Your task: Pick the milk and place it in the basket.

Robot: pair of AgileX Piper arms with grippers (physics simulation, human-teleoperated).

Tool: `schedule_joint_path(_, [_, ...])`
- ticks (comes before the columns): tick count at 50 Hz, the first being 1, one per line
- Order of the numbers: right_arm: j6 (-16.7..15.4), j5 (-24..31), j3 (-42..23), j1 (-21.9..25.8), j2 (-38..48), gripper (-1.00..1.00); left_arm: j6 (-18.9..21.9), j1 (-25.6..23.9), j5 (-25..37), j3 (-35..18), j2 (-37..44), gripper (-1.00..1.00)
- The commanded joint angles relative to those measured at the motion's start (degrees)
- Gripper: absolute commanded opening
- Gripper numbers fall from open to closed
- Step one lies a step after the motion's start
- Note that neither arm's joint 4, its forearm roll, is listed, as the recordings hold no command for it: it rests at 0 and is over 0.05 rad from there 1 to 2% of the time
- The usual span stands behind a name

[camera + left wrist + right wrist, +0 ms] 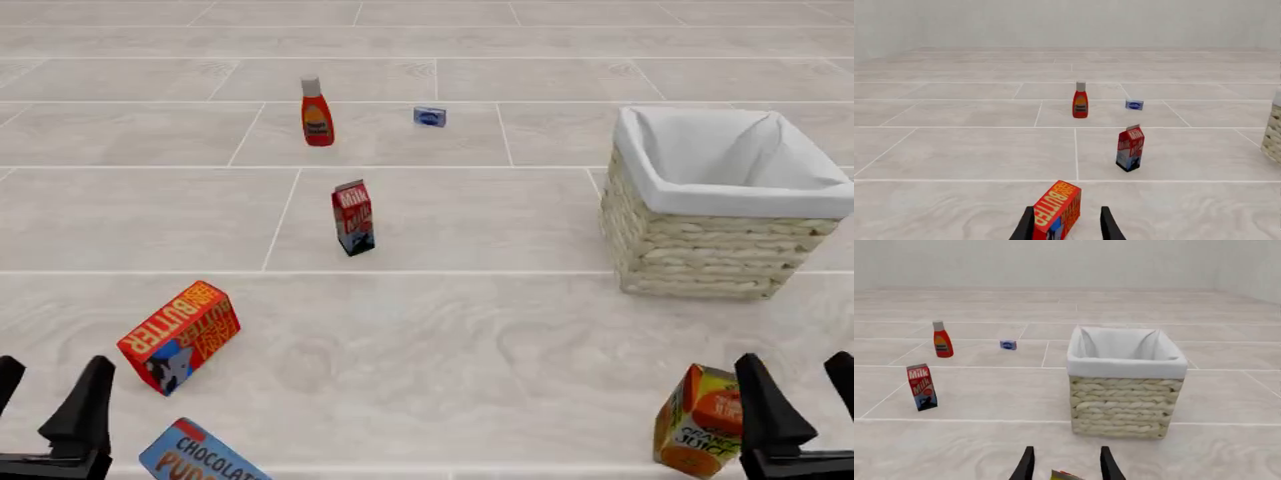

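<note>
Milk (352, 217): upright, well left of your basket (707, 250).
Left gripper (47, 415): jaws apart, empty.
Right gripper (801, 410): likewise.

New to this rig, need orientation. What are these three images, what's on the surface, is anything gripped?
It is a simulator render of two robot arms with grippers. The front view looks forward from above and behind them: the left gripper sits bottom left, the right gripper bottom right. The other two pictures come from cameras just behind each gripper.

On the tiled surface stand the milk carton, a tilted butter box, a ketchup bottle, a small blue box, a chocolate pudding box, an orange juice carton and the basket.

Both grippers are open and hold nothing.
</note>
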Motion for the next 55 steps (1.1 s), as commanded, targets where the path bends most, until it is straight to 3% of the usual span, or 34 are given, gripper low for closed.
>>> schedule_joint_path(1, [-0.9, 1.2, -2.2, -0.4, 0.9, 1.00, 0.0, -0.3, 0.3, -0.1, -0.1, 1.00])
schedule_joint_path(11, [-0.1, -4.6, -7.9, 3.5, 13.5, 1.00, 0.0, -0.3, 0.5, -0.2, -0.3, 1.00])
schedule_joint_path(25, [-4.4, -10.5, -18.0, 11.3, 31.8, 1.00, 0.0, -0.3, 0.5, -0.1, -0.4, 1.00])
schedule_joint_path(26, [-3.9, -10.7, -27.1, 17.8, 41.2, 1.00, 0.0, -0.3, 0.5, -0.1, -0.4, 1.00])
schedule_joint_path(28, [-2.5, -10.7, -29.8, 20.5, 45.5, 1.00, 0.0, -0.3, 0.8, -0.4, -0.4, 1.00])
schedule_joint_path(33, [-3.5, -11.0, -34.0, 23.0, 50.5, 1.00, 0.0, -0.3, 0.8, -0.4, -0.4, 1.00])
schedule_joint_path(42, [-2.5, -9.6, -46.0, 27.6, 63.1, 1.00, 0.0, -0.3, 0.8, -0.4, -0.4, 1.00])
schedule_joint_path(49, [-1.3, -6.3, -56.2, 31.9, 72.5, 1.00, 0.0, -0.3, 0.8, -0.4, -0.4, 1.00])
schedule_joint_path(50, [-0.1, -4.5, -62.4, 33.0, 78.2, 1.00, 0.0, -0.3, 0.8, -0.4, -0.4, 1.00])
schedule_joint_path(55, [1.7, -2.4, -68.2, 34.2, 83.0, 1.00, 0.0, -0.3, 0.8, -0.4, -0.4, 1.00])
